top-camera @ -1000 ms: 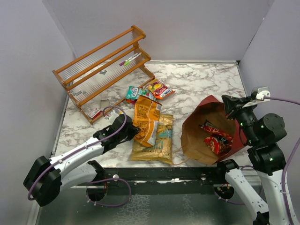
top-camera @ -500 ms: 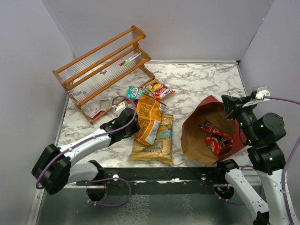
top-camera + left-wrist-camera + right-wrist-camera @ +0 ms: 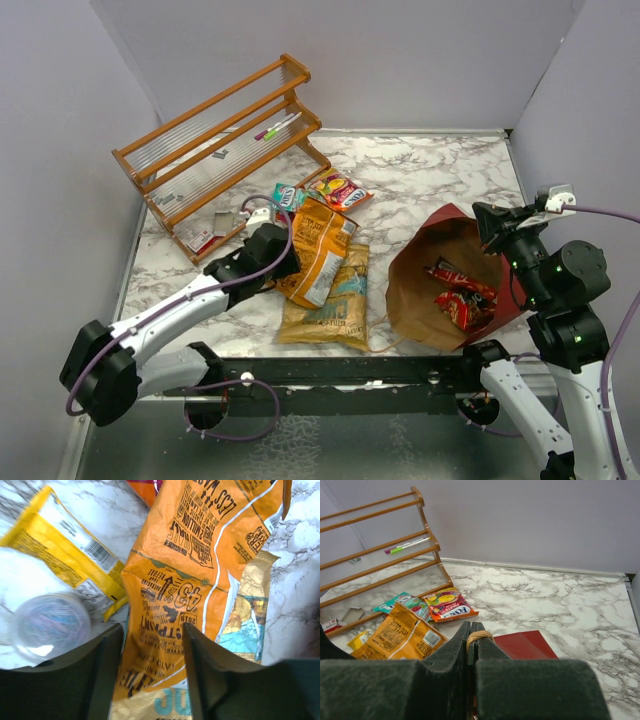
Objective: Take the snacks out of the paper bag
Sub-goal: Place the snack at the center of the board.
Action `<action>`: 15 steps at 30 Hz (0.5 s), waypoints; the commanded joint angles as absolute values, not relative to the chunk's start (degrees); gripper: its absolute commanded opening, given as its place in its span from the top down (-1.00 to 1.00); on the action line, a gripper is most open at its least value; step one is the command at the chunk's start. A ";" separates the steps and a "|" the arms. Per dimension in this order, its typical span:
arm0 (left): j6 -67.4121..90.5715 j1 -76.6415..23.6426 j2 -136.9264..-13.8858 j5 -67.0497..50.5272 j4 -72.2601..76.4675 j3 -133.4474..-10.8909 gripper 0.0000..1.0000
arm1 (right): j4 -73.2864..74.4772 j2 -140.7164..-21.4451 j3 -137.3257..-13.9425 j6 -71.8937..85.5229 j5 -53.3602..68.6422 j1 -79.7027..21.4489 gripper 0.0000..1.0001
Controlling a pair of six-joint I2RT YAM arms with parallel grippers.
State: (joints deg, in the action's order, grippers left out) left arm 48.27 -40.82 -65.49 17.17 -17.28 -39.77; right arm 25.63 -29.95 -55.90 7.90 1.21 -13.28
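My left gripper (image 3: 283, 258) (image 3: 152, 630) is open, its jaws astride the lower end of an orange chip bag (image 3: 320, 248) (image 3: 200, 565) without pinching it. That bag lies partly over a tan-and-teal chip bag (image 3: 338, 305) (image 3: 245, 630) on the marble table. The dark red paper bag (image 3: 440, 285) lies open on its side at the right, with red snack packets (image 3: 462, 300) inside. My right gripper (image 3: 492, 222) (image 3: 471, 627) is shut on the bag's twisted paper handle (image 3: 480, 636) at its far rim. A green packet (image 3: 285, 195) and a fruit-candy packet (image 3: 340, 188) lie further back.
A slatted wooden rack (image 3: 215, 150) stands at the back left with markers (image 3: 278, 126) on its shelf. A small clear cup (image 3: 50, 627) and a yellow packet (image 3: 65, 555) sit just left of my left gripper. Grey walls close the table's sides and back.
My left gripper moved a little toward the back with the orange chip bag, then opened its jaws. The right gripper and the paper bag stayed still.
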 commanded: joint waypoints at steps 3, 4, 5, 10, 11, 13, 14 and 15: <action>38.94 -40.49 -54.47 20.10 -19.38 -43.78 -0.38 | 22.65 -29.92 -56.25 8.22 2.17 -13.27 0.97; 37.37 -40.46 -52.42 18.88 -18.46 -44.45 -0.44 | 22.57 -29.89 -56.18 8.31 2.23 -13.27 0.97; 36.09 -40.49 -51.24 17.64 -17.27 -44.93 -0.49 | 22.43 -29.89 -56.10 8.41 2.31 -13.27 0.97; 28.87 -40.52 -49.79 -1.39 -3.19 -45.18 -0.61 | 22.15 -29.79 -55.81 8.79 3.13 -13.27 0.97; 28.19 -40.59 -50.77 -6.48 -0.11 -45.35 -0.61 | 22.15 -29.84 -55.83 8.72 3.49 -13.27 0.97; 27.82 -41.44 -53.16 -14.13 4.49 -46.54 -0.61 | 22.19 -29.69 -56.07 8.54 4.35 -13.27 0.97; 27.44 -42.84 -54.31 -16.15 6.44 -47.19 -0.61 | 22.27 -29.75 -56.18 8.47 4.76 -13.27 0.97; 25.49 -44.83 -55.04 -17.10 8.39 -47.80 -0.60 | 22.44 -29.83 -56.47 8.44 5.13 -13.27 0.97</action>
State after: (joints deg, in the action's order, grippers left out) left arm 31.55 -41.06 -51.37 -0.73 -3.75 -45.04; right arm 25.34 -29.95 -55.86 8.19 2.46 -13.28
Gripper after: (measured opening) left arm 0.804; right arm 0.022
